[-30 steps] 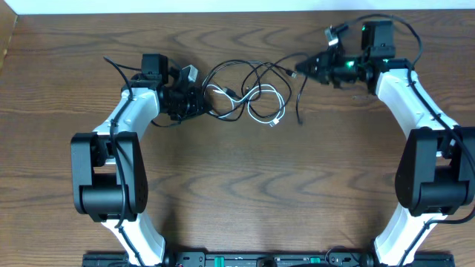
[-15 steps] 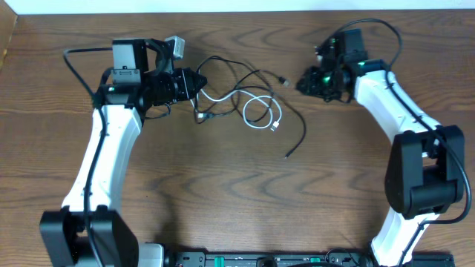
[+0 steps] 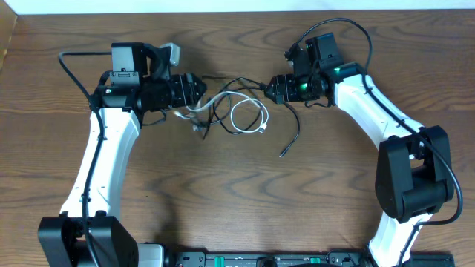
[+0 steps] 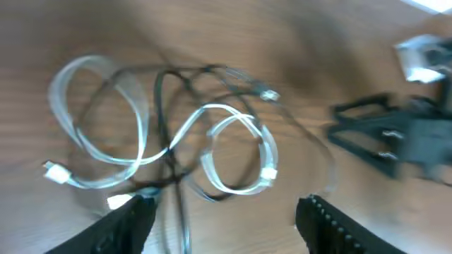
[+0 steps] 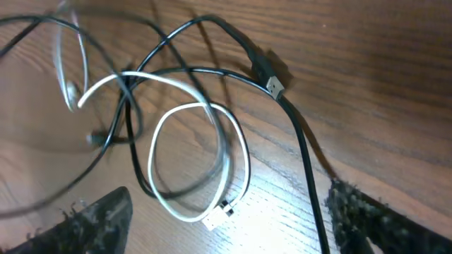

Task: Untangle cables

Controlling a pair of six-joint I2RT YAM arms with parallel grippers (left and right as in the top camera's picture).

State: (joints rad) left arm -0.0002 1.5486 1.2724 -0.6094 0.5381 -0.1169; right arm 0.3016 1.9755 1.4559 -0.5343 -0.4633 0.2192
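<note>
The cables lie in a loose tangle on the wooden table between my two grippers. A white cable (image 3: 265,119) makes loops in the middle, and a black cable (image 3: 297,130) trails toward the front. My left gripper (image 3: 194,89) stands open at the tangle's left edge. In the left wrist view, white cable loops (image 4: 267,159) lie just ahead of my left gripper (image 4: 226,226), and a strand runs between its fingers near the left one. My right gripper (image 3: 273,87) is open at the tangle's right. Its wrist view shows the white loop (image 5: 244,162) and the black cable (image 5: 305,159) passing between the fingers of the gripper (image 5: 226,226).
The wooden table (image 3: 237,208) extends toward the front. A white wall edge (image 3: 223,6) runs along the far side. Thick black wires fixed to the arms arch above each wrist. The right gripper (image 4: 395,137) shows blurred in the left wrist view.
Both grippers went from shut to open and let go of the cables. The right gripper moved left toward the tangle. The tangle has drawn together and the black tail swung left.
</note>
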